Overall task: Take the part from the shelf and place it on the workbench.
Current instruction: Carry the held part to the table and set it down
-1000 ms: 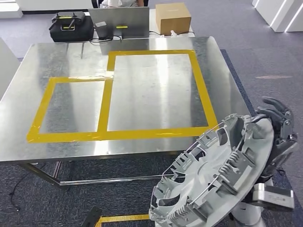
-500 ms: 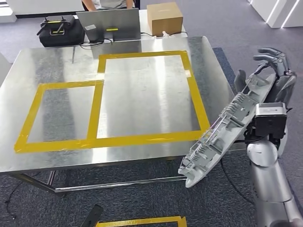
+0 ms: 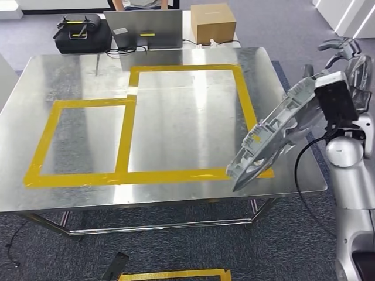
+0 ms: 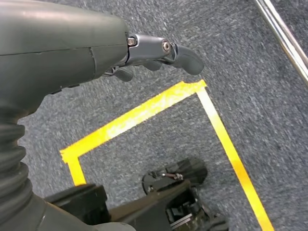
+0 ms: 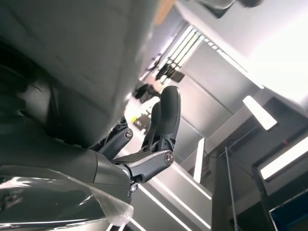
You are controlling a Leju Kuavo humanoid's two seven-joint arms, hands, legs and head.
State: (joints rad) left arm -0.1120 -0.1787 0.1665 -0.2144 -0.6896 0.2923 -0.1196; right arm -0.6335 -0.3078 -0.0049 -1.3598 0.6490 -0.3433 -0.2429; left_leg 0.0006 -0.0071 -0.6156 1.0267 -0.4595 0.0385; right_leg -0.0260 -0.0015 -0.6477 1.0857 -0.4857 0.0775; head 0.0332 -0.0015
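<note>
The part (image 3: pixel 274 132) is a large grey plastic disc with ribs and clips, seen edge-on and tilted. My right hand (image 3: pixel 349 58) grips its high end at the far right. Its low edge hangs just over the front right corner of the steel workbench (image 3: pixel 79 76), above the yellow tape of the bigger marked rectangle (image 3: pixel 188 120). In the right wrist view the part's grey surface (image 5: pixel 72 48) lies against the hand, with dark fingers (image 5: pixel 160 130) curled past its rim. My left hand (image 4: pixel 145 50) hangs over the carpet, fingers stretched out, holding nothing.
A smaller taped rectangle (image 3: pixel 84 137) lies on the bench's left half. Behind the bench stand a laptop (image 3: pixel 148 28), a cardboard box (image 3: pixel 212 22) and a black case (image 3: pixel 82 33), with a person (image 3: pixel 137 3) seated there. Yellow floor tape (image 4: pixel 138 115) marks the carpet.
My right arm has lifted the part from below the bench's edge up and inward, so its low edge is now over the front right corner. The camera has shifted slightly.
</note>
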